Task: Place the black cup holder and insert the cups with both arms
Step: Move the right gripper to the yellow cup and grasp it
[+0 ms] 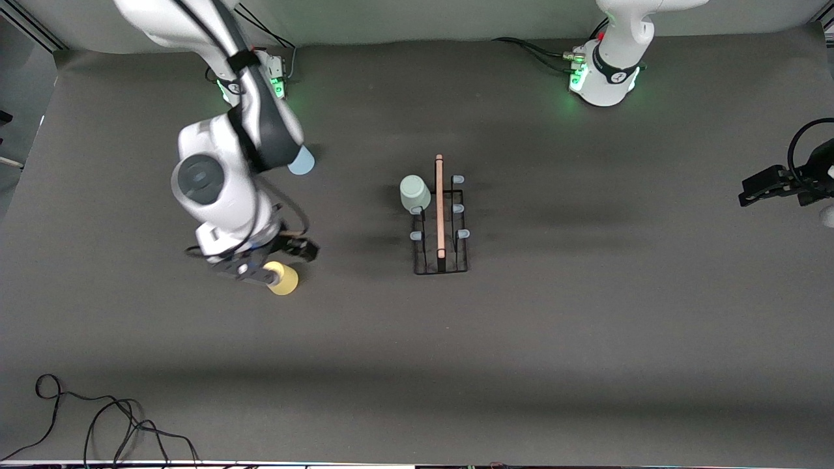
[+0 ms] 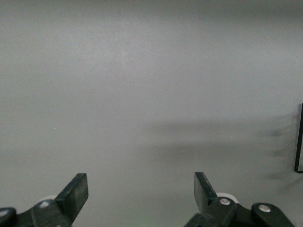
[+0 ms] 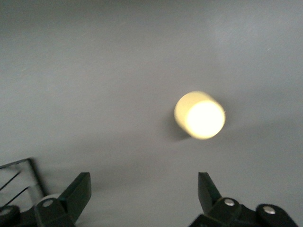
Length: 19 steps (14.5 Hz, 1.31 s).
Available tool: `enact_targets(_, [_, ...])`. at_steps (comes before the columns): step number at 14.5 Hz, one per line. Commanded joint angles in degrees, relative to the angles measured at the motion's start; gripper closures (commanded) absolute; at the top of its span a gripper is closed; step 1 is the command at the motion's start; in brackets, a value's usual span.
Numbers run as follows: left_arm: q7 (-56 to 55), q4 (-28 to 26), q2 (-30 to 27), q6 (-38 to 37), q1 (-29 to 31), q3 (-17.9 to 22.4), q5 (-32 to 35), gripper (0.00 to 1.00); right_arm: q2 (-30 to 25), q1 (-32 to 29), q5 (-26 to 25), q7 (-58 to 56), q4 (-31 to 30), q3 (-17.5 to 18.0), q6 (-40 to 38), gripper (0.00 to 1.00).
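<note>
The black cup holder (image 1: 441,259) stands mid-table with its wooden rod handle (image 1: 439,202) on top. The grey-green cup (image 1: 414,193) sits on one of its pegs, on the right arm's side. The yellow cup (image 1: 283,278) sits on the table toward the right arm's end and also shows in the right wrist view (image 3: 200,115). The light blue cup (image 1: 301,161) is partly hidden by the right arm. My right gripper (image 1: 253,266) (image 3: 144,182) is open and empty, well above the table on its way to the yellow cup. My left gripper (image 1: 756,189) (image 2: 141,182) is open and empty, waiting at the left arm's end.
A corner of the holder shows in the right wrist view (image 3: 21,176) and its edge in the left wrist view (image 2: 298,142). Loose black cables (image 1: 98,417) lie at the table's edge nearest the front camera. The dark mat (image 1: 586,339) covers the table.
</note>
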Motion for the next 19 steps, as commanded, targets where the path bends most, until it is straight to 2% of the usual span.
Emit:
enact_targets(1, [0.2, 0.7, -0.4, -1.6, 0.4, -0.2, -0.6, 0.0, 3.3, -2.3, 1.2, -6.5, -0.7, 0.3, 3.8, 0.0])
enact_targets(2, [0.2, 0.7, -0.5, -1.6, 0.4, -0.2, -0.6, 0.0, 4.2, -3.6, 1.5, -8.9, -1.6, 0.3, 6.1, 0.0])
enact_targets(5, [0.2, 0.7, -0.5, -1.6, 0.4, -0.2, -0.6, 0.0, 8.6, -4.1, 7.6, -14.1, -2.6, 0.3, 11.9, 0.0])
enact_targets(9, [0.2, 0.7, -0.5, -2.2, 0.3, -0.3, -0.6, 0.0, 12.0, -4.5, 7.7, -17.1, -4.7, 0.3, 17.6, 0.0])
enact_targets(18, [0.0, 0.7, -0.5, -2.3, 0.2, -0.3, -0.6, 0.0, 11.6, -4.8, 10.6, -20.5, -9.4, 0.4, 17.9, 0.0])
enact_targets(19, [0.1, 0.7, -0.5, -2.3, 0.2, -0.3, -0.6, 0.0, 11.3, -4.7, 10.9, -20.4, -9.6, 0.4, 17.8, 0.25])
